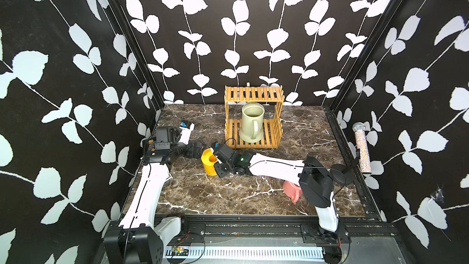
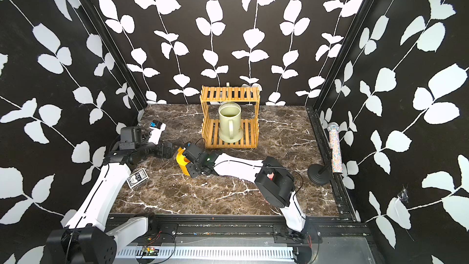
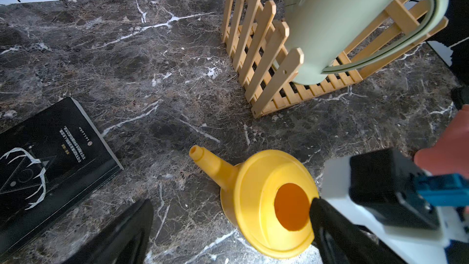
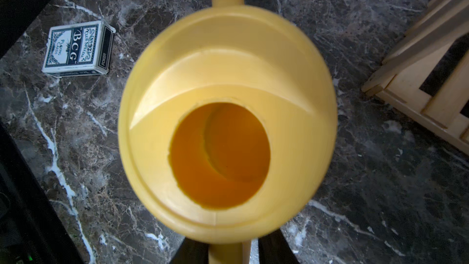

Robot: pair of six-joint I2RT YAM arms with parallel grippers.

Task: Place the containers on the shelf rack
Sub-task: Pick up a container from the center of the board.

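On the table (image 1: 228,194), near the front left corner of the rack (image 1: 253,93), my right pincer (image 4: 228,253) has its jaws either side of the yellow can (image 4: 228,123) handle. A sliver of table shows on one side though, so honestly can't tell if I'm actually pinching it. The can stands upright, spout pointing away from me and to the left. Left pincer (image 1: 196,149) is just beside it, spread wide, holding nothing. Green can (image 1: 251,125) sits upright on the rack's bottom shelf. Pink can (image 1: 291,190) is on the table, half hidden under my right arm.
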